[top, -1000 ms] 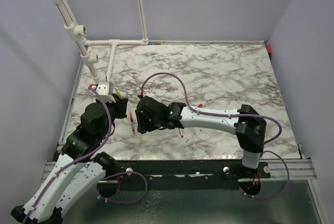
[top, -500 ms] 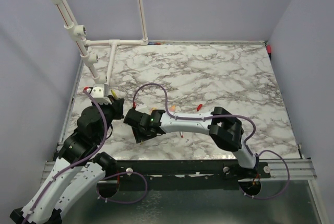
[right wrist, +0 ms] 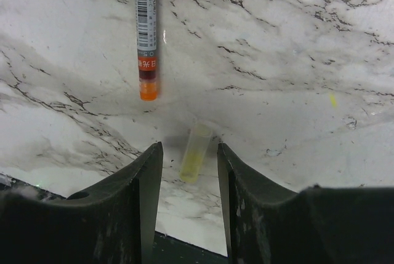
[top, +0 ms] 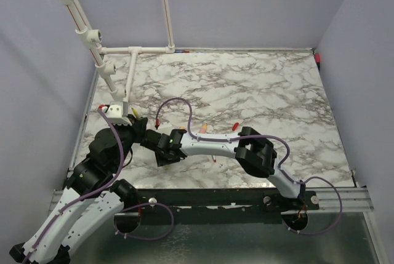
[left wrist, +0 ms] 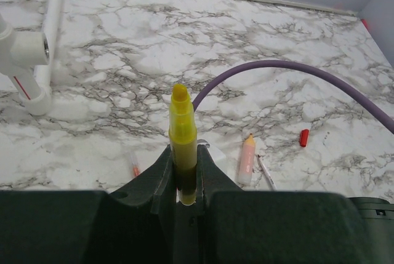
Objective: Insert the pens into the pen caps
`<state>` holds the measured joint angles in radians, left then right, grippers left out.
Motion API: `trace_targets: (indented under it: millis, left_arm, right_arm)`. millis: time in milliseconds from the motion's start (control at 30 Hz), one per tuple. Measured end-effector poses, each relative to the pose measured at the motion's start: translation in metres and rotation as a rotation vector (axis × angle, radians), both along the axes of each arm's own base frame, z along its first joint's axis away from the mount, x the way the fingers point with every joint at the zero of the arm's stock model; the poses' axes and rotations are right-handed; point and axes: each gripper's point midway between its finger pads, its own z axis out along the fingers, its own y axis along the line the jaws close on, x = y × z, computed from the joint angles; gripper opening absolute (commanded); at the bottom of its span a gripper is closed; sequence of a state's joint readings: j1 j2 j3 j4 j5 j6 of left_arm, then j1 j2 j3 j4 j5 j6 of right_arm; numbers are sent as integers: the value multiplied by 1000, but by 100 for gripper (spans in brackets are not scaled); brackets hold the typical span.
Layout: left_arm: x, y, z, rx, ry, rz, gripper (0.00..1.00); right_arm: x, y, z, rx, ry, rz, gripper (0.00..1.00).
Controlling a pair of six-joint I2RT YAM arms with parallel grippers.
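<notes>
My left gripper (left wrist: 183, 154) is shut on a yellow pen (left wrist: 183, 130) that stands upright between the fingers with its bare tip pointing away from the wrist. The pen's tip also shows in the top view (top: 133, 112). My right gripper (right wrist: 189, 149) is open and low over the table. A pale yellow cap (right wrist: 196, 154) lies on the marble in the gap between its fingers; I cannot tell whether they touch it. In the top view the right gripper (top: 159, 153) sits just right of the left gripper (top: 133, 124).
A red-and-orange pen (right wrist: 146, 36) lies just ahead of the right gripper. A salmon-pink pen (left wrist: 246, 160), a thin pale pen (left wrist: 266, 173) and a red cap (left wrist: 304, 138) lie on the marble. A white pipe frame (top: 104, 67) stands at the back left. A purple cable (left wrist: 277, 67) arches over.
My right arm has lowered its gripper beside the left gripper. The left arm has shifted slightly, still holding the yellow pen.
</notes>
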<state>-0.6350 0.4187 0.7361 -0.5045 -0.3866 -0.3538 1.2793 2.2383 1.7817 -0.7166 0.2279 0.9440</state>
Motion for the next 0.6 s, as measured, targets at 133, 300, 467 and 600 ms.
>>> trace_targets:
  millis: [133, 300, 467, 600]
  left_arm:
    - [-2, -2, 1, -2, -2, -12, 0]
    - [-3, -3, 0, -1, -2, -17, 0]
    - [-3, -3, 0, -1, -2, -16, 0]
    - [-3, -2, 0, 1, 0, -15, 0]
  right_arm:
    - [2, 0, 0, -8, -3, -13, 38]
    - [2, -4, -3, -22, -6, -33, 30]
    - [3, -11, -4, -31, -16, -48, 16]
    - [4, -15, -5, -37, -22, -56, 1]
